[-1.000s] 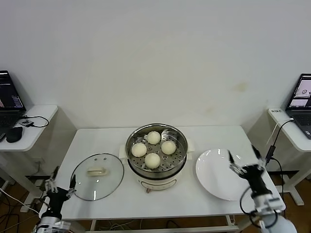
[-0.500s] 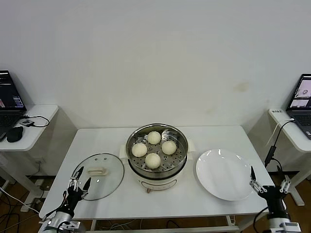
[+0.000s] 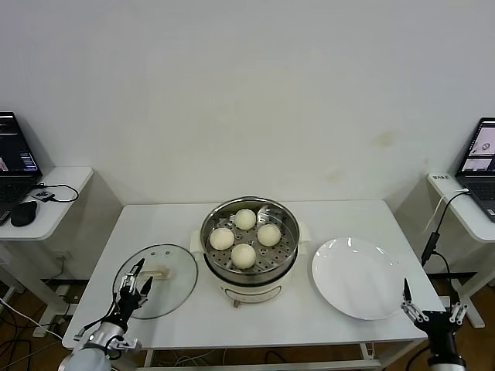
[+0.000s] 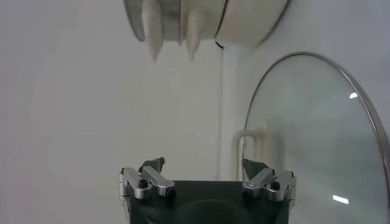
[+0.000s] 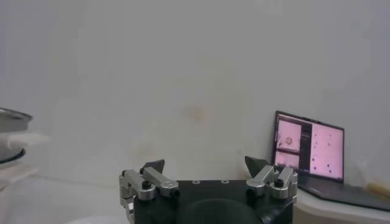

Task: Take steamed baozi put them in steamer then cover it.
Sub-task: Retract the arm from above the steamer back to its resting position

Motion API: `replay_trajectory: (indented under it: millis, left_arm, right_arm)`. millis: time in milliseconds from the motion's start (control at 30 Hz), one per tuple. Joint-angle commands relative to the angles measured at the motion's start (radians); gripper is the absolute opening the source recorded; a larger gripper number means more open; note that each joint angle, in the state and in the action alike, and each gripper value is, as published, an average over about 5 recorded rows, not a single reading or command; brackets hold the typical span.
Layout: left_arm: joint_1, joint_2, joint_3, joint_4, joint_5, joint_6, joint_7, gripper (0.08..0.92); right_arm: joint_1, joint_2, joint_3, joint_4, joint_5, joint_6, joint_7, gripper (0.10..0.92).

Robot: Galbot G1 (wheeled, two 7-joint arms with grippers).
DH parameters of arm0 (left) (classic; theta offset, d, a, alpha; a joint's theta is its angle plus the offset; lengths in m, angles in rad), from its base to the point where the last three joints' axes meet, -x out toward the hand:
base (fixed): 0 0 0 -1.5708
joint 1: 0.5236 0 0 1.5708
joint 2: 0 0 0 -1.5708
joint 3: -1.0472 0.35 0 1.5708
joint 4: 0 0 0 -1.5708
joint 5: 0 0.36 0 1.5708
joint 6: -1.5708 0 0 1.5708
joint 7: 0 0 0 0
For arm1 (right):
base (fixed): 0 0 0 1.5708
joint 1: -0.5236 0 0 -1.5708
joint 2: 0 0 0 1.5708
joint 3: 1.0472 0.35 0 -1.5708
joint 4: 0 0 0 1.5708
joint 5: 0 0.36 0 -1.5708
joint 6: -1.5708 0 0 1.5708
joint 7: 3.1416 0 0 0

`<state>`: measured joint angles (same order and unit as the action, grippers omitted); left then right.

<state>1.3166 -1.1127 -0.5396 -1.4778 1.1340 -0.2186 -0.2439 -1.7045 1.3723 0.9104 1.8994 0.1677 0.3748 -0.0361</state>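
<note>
Four steamed baozi (image 3: 245,236) are sitting on the perforated tray inside the steamer (image 3: 249,246) at the middle of the table (image 3: 193,309). The cover (image 3: 155,280) is lying flat on the table just left of the pot, handle up. The left gripper (image 3: 136,282) is hovering over the cover beside its handle, fingers spread wide and holding nothing. The right gripper (image 3: 433,311) is waiting off the table's right front corner beside a white plate (image 3: 357,277), fingers wide apart and empty.
</note>
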Motion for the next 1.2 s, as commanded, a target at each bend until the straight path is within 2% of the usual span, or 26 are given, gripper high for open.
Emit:
replay_trajectory:
  millis: [33,367,1200]
  left_arm:
    - [-0.122,0.002,0.036,0.115,0.022,0.002,0.010,0.823]
    - [-0.198,-0.001,0.068,0.204,0.028,0.009,0.021,0.823]
    - [-0.211,0.043,0.101,0.147,-0.014,0.046,0.117,0.823]
  right_arm:
    - [-0.020,0.015,0.013,-0.002,-0.003,0.008,0.000,0.823]
    - [-0.018,0.030,0.004,-0.024,-0.011,0.013,-0.006,0.823]
    - [-0.009,0.049,-0.034,-0.067,-0.043,0.019,-0.009,0.823]
